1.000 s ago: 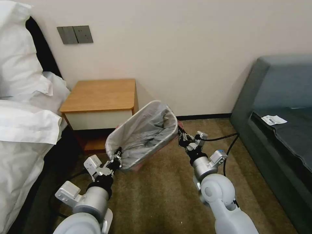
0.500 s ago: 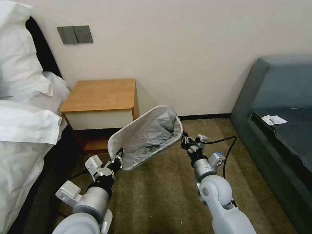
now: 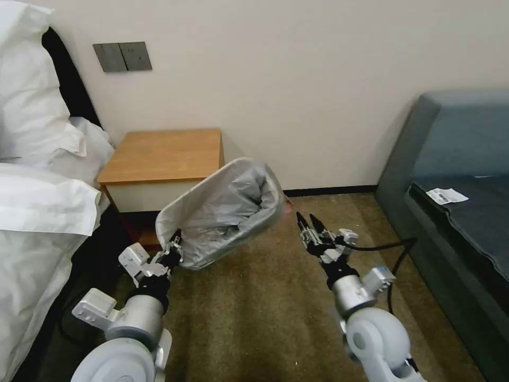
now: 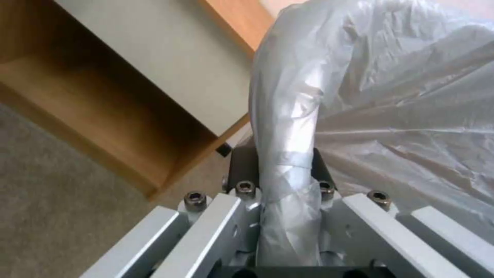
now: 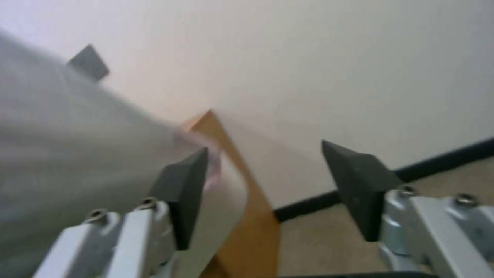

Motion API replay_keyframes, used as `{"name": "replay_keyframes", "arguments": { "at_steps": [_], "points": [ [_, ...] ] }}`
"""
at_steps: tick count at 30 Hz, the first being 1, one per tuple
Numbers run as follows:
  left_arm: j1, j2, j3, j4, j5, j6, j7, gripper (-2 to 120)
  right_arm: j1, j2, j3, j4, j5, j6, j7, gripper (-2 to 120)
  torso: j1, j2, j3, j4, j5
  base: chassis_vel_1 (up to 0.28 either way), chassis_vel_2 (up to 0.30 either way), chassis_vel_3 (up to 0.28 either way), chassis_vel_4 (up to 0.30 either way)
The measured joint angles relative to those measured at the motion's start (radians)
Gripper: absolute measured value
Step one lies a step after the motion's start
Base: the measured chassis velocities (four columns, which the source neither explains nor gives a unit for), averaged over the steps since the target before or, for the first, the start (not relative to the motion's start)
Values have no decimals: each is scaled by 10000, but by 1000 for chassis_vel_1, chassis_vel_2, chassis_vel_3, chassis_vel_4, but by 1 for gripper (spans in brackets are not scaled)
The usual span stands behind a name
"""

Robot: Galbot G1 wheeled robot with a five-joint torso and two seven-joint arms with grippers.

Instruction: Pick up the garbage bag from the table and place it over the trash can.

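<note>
Left gripper [image 3: 174, 249] jaws pinch bagged trash can [image 3: 220, 212] rim (tilted, off carpet); right gripper [image 3: 309, 225] jaws spread, apart.

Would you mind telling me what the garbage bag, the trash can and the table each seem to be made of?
The garbage bag looks like thin, translucent grey plastic film: it crinkles and shines in folds. The trash can under it appears to be rigid pinkish-red plastic, judging by its smooth, rounded rim. The table looks like wood or wood-look laminate, with a matte orange-brown top showing faint grain and a cream drawer front.
</note>
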State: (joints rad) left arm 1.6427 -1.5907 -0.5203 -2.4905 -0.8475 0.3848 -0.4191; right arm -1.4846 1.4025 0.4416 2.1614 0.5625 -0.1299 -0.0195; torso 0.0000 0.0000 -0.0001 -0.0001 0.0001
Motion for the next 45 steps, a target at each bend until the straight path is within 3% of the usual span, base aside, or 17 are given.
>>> {"name": "replay_keyframes", "arguments": {
  "at_steps": [2,3,6,11,15,18,20,21,26,29,40,45],
  "points": [
    [12,127,133,271,950,-138,149,5,-55,-134,412,424,-259,439,-188,75,0,0,0,-1,1,0,0,0,0],
    [12,127,133,271,950,-138,149,5,-55,-134,412,424,-259,439,-188,75,0,0,0,-1,1,0,0,0,0],
    [64,460,379,682,2419,-503,396,5,215,-698,550,1238,-1085,949,-394,83,1,0,0,1,-1,0,0,0,0],
    [123,874,632,1124,3934,-924,662,5,700,-1844,63,1777,-2365,1380,-565,68,0,0,0,1,-2,0,0,0,0],
    [51,1233,685,1589,5559,-1275,843,5,1525,-3401,-999,1737,-3882,1652,-645,50,0,0,0,2,-2,0,0,0,0],
    [24,1273,685,1676,6073,-1367,892,5,1873,-3999,-1441,1639,-4387,1723,-750,43,0,-1,1,2,3,0,0,0,0],
    [29,1280,743,1716,6595,-1449,951,5,2454,-5016,-2036,1570,-5001,1742,-1152,32,0,-1,1,3,0,0,0,0,0],
    [29,1280,743,1716,6595,-1449,951,5,2454,-5016,-2036,1570,-5001,1742,-1152,32,0,-1,1,3,0,0,0,0,0],
    [127,1204,793,1837,7393,-1652,990,5,3059,-6834,-2995,1702,-5539,1528,-1815,10,0,0,1,2,-1,0,0,0,0],
    [134,1096,849,1870,7727,-1690,1000,5,3171,-7307,-3253,1822,-5486,1162,-1971,1,0,0,1,-1,0,0,0,0,0],
    [69,957,946,2432,8735,-1968,1109,5,4424,-7789,-4293,1448,-4911,-3,-2285,0,0,0,1,1,-1,0,0,0,0],
    [-99,877,931,2854,8938,-2176,1164,5,5525,-7019,-5511,191,-5172,108,-2611,0,0,0,1,0,0,0,0,0,0]
  ]
}}
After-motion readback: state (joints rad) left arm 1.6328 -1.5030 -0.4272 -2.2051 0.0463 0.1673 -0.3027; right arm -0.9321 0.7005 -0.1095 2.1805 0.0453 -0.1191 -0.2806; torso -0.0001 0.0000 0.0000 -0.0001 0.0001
